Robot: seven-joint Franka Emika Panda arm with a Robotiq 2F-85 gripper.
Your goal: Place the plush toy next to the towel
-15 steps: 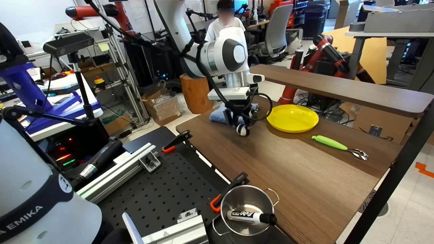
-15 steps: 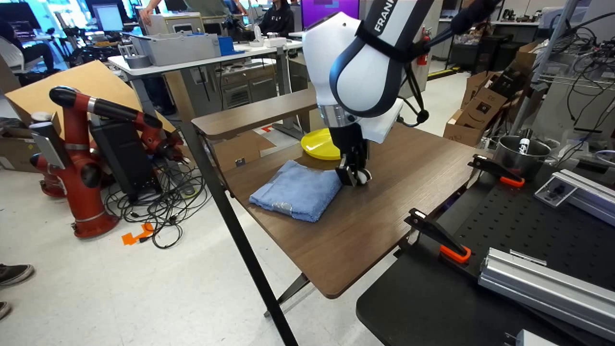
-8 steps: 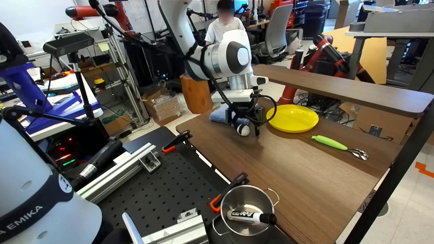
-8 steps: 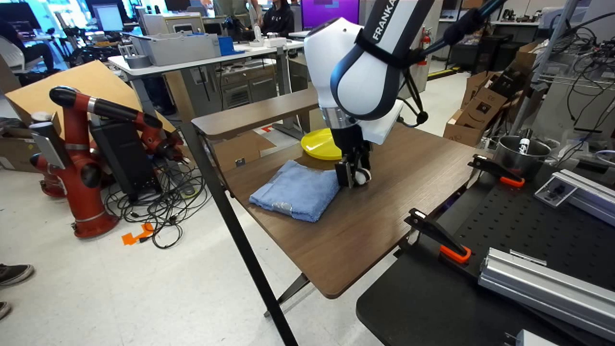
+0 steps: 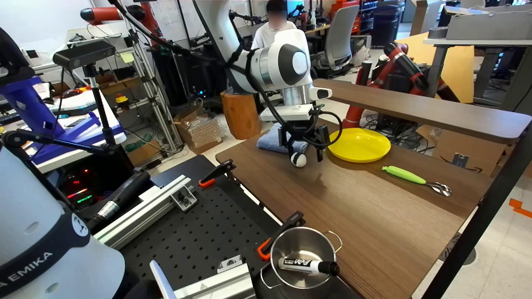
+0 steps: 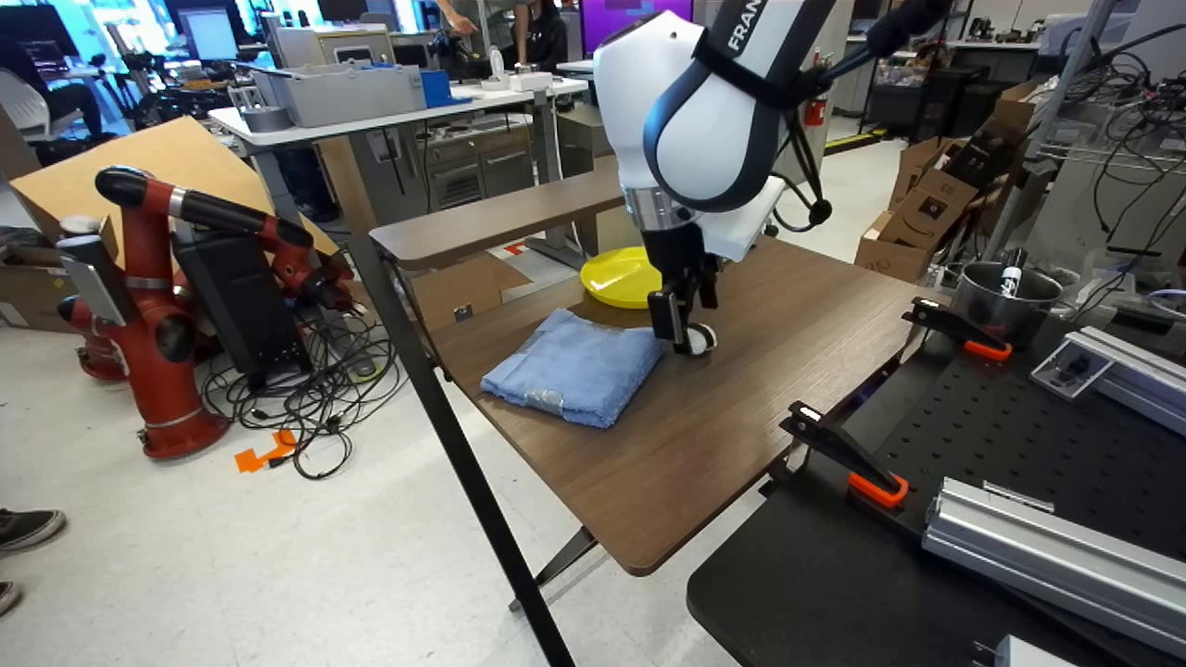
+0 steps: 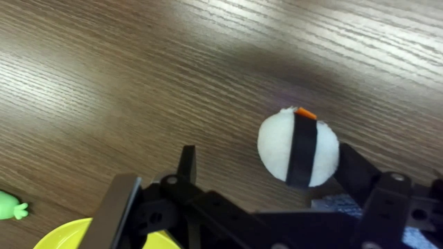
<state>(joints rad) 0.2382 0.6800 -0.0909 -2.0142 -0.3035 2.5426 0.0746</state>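
Standing wide apart, the jaws of the gripper are holding nothing. In the wrist view, the finger at the right is ending at the edge of the plush toy, so close that I am not able to tell whether they are touching; the finger left of centre is standing well apart from it. The toy, cream-white with a black band and an orange patch at its upper edge, is sitting on the brown table. In an exterior view it is lying just right of the folded light-blue towel, near the middle of the frame, with a finger showing between them. A yellow plate is lying right of centre in an exterior view, and a green-handled utensil is lying farther right. At the bottom of that frame a steel pot is standing, a marker leaning inside. From the top edge, the arm is hanging over the table in both exterior views.
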